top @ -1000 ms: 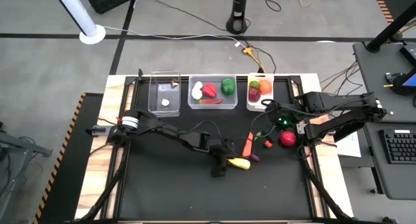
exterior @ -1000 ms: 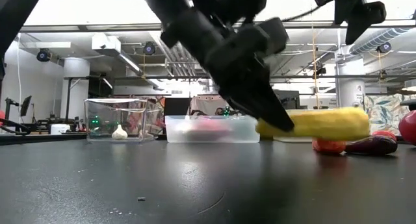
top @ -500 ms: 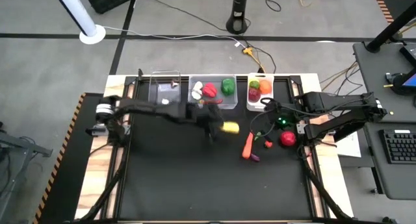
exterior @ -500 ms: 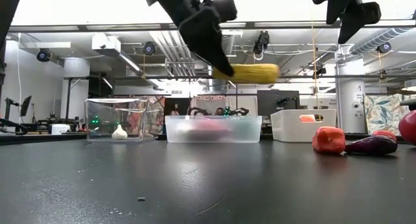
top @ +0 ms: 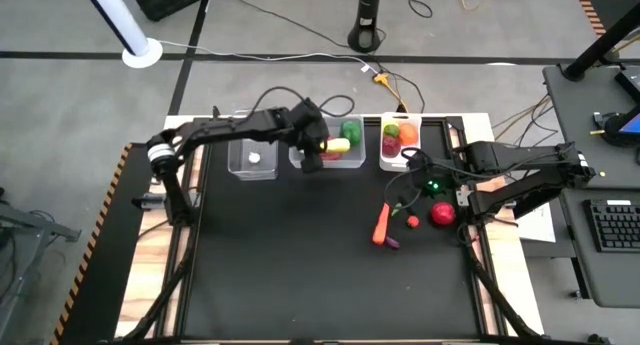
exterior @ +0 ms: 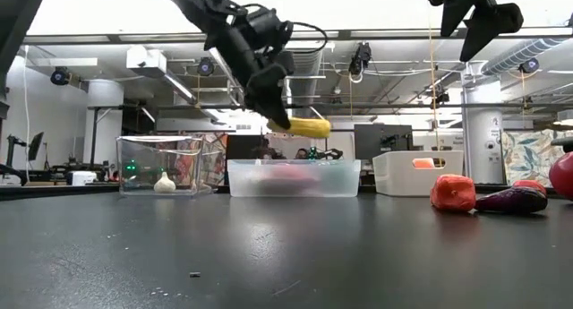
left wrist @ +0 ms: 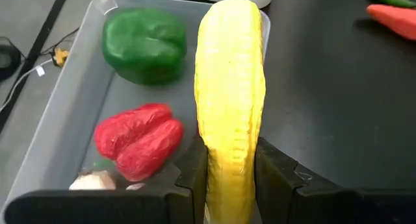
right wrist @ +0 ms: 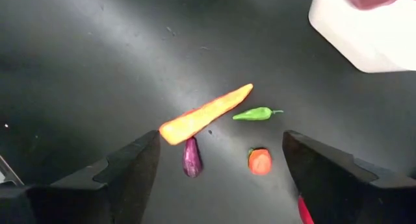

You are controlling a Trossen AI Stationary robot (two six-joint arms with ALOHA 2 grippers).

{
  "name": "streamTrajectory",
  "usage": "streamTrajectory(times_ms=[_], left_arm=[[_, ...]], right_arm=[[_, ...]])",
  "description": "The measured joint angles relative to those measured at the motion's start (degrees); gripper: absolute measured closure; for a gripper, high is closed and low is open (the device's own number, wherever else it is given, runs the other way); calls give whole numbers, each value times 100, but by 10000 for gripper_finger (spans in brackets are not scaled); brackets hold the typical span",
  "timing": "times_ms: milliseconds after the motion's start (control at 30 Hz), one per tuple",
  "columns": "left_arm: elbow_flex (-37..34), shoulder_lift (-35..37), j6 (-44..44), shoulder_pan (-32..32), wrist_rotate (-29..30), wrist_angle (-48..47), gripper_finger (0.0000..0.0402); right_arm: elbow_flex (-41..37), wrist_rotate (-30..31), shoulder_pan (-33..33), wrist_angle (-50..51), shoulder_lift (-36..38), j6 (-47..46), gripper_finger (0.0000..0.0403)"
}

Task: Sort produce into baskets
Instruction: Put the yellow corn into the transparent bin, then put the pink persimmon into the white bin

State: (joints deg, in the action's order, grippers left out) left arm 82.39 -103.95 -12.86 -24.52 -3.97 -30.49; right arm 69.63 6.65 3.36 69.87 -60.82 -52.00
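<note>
corn: a yellow corn cob [left wrist: 231, 94] is clamped by its near end between the left gripper [top: 318, 145] fingers, hanging above the wider clear bin [left wrist: 78, 87], lengthwise along its front wall, probably for release.
bin contents: green pepper [left wrist: 144, 45], red pepper [left wrist: 138, 141], white garlic; free room lies beside them, under the cob.
right gripper [right wrist: 221, 185]: spread wide, gripping nothing, above the carrot [right wrist: 205, 113] near the white bin [top: 401, 155].
edges: the cob's far tip reaches toward the right rim.
</note>
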Motion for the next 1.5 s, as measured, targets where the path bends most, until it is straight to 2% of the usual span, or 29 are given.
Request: streamTrajectory(times_ms=[400, 733, 867, 1133, 1333, 1500], left_arm=[[7, -415, -144, -143, -11, 74, 317], [7, -436, 136, -229, 149, 198, 242], [7, -433, 343, -229, 142, 195, 224], [7, -215, 1039, -12, -457, 154, 215], [7, 188, 1113, 427, -449, 46, 215], [7, 679, 1288, 787, -428, -18, 219]], right_arm=[[-2, 92, 0, -10, 0, -83, 83], [0, 92, 0, -20, 0, -267, 83], [-1, 88, 0, -20, 0, -661, 83], [-74, 39, 0, 15, -198, -1568, 95], [-335, -185, 0, 8, -604, -1427, 114], [-837, -648, 0, -11, -814, -989, 126]])
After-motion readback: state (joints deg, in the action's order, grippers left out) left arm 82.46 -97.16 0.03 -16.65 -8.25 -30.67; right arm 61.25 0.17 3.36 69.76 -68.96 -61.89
